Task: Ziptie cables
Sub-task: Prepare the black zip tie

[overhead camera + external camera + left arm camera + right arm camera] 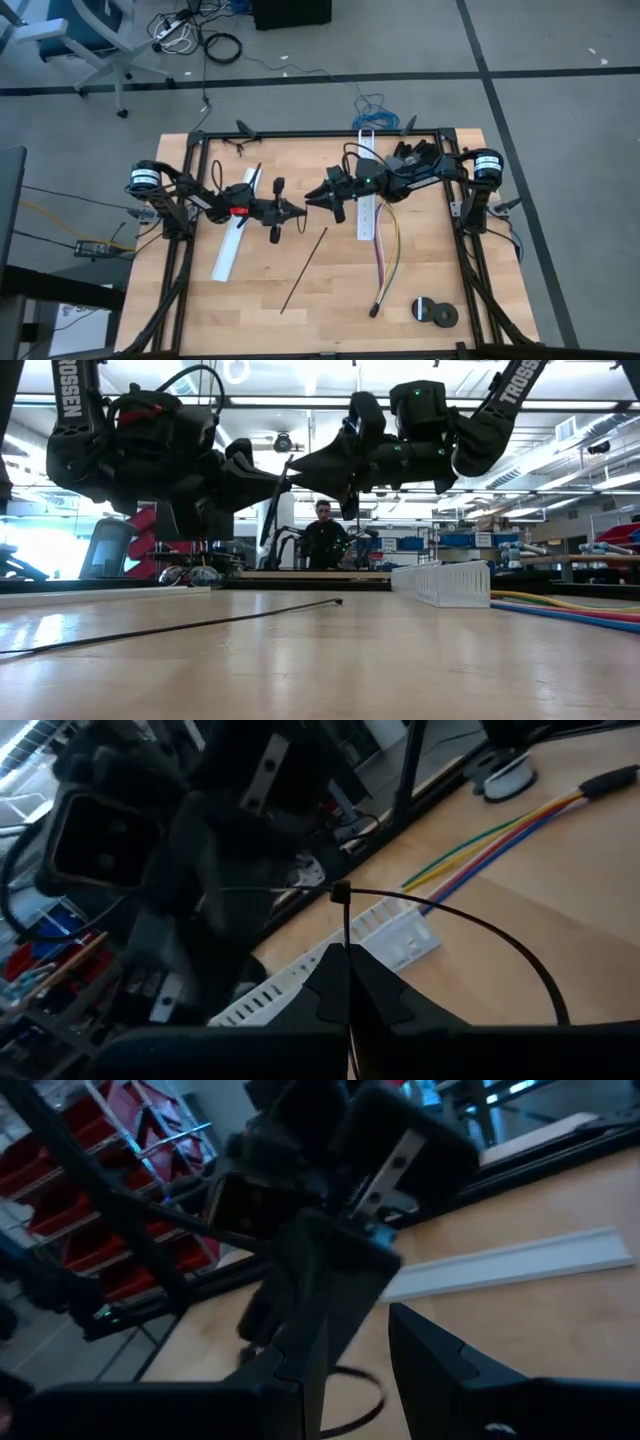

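Observation:
Over the table's middle, my left gripper (297, 209) (348, 952) is shut on a thin black ziptie bent into a loop (500, 935), its small head (340, 895) just beyond the fingertips. My right gripper (312, 198) (350, 1350) faces it tip to tip, fingers apart, with part of the loop (362, 1392) showing between them. The ziptie's fine tail (265, 890) runs toward the right gripper; whether they touch I cannot tell. The cables (386, 255) (500, 830) lie flat on the table. A second ziptie (304, 270) (200, 622) lies straight on the wood. My left gripper pinches the ziptie's strap (347, 932) between its two fingers, just short of the head. The fingers come level from the table's left. The ziptie is lifted clear of the table, and its loop curves away beside the fingers.
One white slotted channel (366, 205) (445, 582) lies below the right arm beside the cables, and a plain white strip below the left arm. Two tape rolls (435, 312) sit near the front right corner. A black frame (300, 134) rims the table.

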Tool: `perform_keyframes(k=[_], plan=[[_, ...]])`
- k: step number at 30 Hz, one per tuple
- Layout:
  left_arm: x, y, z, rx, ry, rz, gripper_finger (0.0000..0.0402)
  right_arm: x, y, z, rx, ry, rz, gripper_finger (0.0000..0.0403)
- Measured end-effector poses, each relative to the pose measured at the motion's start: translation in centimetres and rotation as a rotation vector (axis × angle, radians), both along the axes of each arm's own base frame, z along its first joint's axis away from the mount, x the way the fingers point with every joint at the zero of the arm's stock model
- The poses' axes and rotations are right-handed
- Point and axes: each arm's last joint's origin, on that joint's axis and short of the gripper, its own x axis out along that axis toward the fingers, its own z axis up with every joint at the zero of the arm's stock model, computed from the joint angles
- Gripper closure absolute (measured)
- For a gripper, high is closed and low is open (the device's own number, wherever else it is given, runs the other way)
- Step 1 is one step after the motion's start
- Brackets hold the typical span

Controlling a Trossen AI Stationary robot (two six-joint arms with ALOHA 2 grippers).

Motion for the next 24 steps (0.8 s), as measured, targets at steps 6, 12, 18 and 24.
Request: perform_keyframes(k=[6, 12, 18, 24], plan=[[0.00, 0.08, -0.03, 0.002, 0.003, 0.014, 0.0400, 0.01, 0.18, 0.08, 0.023, -0.004, 0.027, 0.0304], [0.00, 0.07, -0.03, 0.000, 0.004, 0.014, 0.0400, 0.01, 0.18, 0.09, 0.042, -0.001, 0.027, 0.0303], [-0.47, 0.03, -0.13, 0.001, -0.009, 0.023, 0.0400, -0.05, 0.21, 0.11, 0.087, 0.008, 0.077, 0.0303], [-0.81, 0.02, 0.16, 0.006, -0.054, 0.031, 0.0400, -0.06, 0.23, 0.11, 0.092, 0.009, 0.081, 0.0303]])
